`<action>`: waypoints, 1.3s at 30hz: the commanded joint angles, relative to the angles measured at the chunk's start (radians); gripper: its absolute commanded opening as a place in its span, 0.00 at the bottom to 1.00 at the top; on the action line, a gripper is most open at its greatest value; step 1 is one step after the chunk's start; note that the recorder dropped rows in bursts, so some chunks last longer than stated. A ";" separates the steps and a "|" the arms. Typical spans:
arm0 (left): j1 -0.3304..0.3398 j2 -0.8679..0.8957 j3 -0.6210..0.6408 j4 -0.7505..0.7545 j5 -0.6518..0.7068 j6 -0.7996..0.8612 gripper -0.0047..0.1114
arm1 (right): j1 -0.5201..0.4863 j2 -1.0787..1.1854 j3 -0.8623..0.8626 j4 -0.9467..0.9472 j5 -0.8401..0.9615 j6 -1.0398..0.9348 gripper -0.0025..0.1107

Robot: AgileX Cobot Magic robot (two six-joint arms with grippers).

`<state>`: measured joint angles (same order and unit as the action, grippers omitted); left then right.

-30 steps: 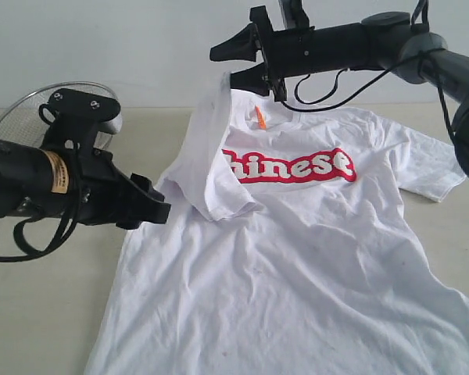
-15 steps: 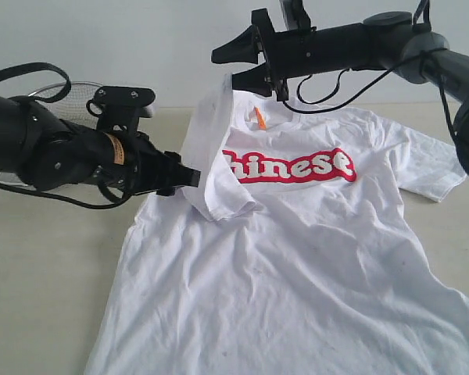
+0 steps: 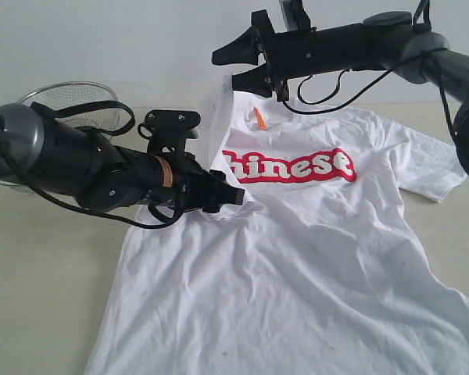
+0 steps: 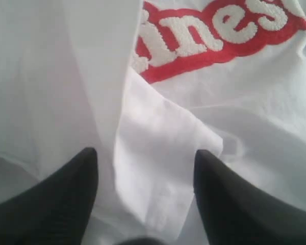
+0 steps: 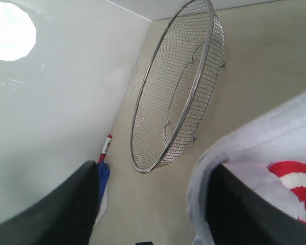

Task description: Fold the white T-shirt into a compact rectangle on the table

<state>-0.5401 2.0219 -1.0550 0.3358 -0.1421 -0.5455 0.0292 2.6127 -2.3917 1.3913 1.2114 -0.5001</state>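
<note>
**White T-shirt, one shoulder raised, on table**

Open room: bare table (image 3: 39, 305) along the near left side. A wire mesh basket (image 3: 66, 95) stands at the far left edge.

Item: the white T-shirt (image 3: 297, 258) lies face up, collar toward the far edge and body creased. Its red-and-white lettering (image 3: 297, 166) is partly covered by a sleeve (image 3: 219, 187) folded inward. The orange neck tag (image 3: 259, 118) shows.

Left gripper (image 3: 234, 195): low over the folded sleeve, jaws well apart either side of it, gripping nothing.

Right gripper (image 3: 228, 66): above the far edge, jaws half open, with the shoulder fabric draped over the lower finger and not pinched.
</note>
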 commanded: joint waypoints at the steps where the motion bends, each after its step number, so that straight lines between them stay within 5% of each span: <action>1: -0.004 0.018 -0.011 -0.005 -0.046 -0.018 0.50 | -0.010 -0.009 -0.005 0.008 0.010 -0.014 0.50; 4: -0.004 0.030 -0.026 -0.005 -0.049 -0.020 0.47 | -0.010 -0.009 -0.005 0.008 0.010 -0.014 0.50; 12: -0.002 0.051 -0.066 -0.005 -0.044 0.006 0.08 | -0.010 -0.009 -0.005 0.008 0.010 -0.014 0.50; 23: 0.014 0.037 -0.175 -0.005 0.173 0.120 0.08 | -0.010 -0.009 -0.005 0.008 0.010 -0.016 0.50; 34: 0.169 -0.053 -0.176 -0.005 0.213 0.118 0.08 | -0.058 -0.009 -0.005 0.013 0.010 -0.024 0.50; 39: 0.138 -0.071 -0.176 -0.007 0.240 0.118 0.08 | -0.064 -0.009 -0.005 0.015 0.010 -0.030 0.50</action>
<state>-0.3730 1.9630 -1.2249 0.3358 0.0941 -0.4319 -0.0318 2.6127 -2.3917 1.3913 1.2145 -0.5149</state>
